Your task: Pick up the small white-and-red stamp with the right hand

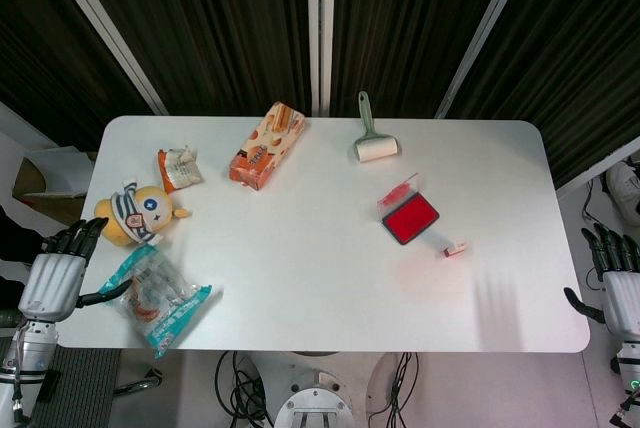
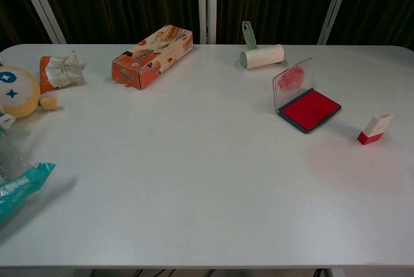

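Observation:
The small white-and-red stamp (image 1: 456, 248) (image 2: 375, 129) stands on the white table to the right of centre, just right of the open red ink pad (image 1: 408, 217) (image 2: 306, 105). My right hand (image 1: 618, 283) hangs off the table's right edge, fingers apart and holding nothing, well away from the stamp. At the table's left edge my left hand (image 1: 58, 273) is also open and empty. Neither hand shows in the chest view.
A lint roller (image 1: 373, 143) (image 2: 261, 54) lies at the back. An orange biscuit box (image 1: 266, 145) (image 2: 151, 55), a snack packet (image 1: 179, 167) (image 2: 59, 70), a yellow plush toy (image 1: 137, 213) (image 2: 16, 92) and a teal bag (image 1: 155, 296) (image 2: 16, 186) fill the left side.

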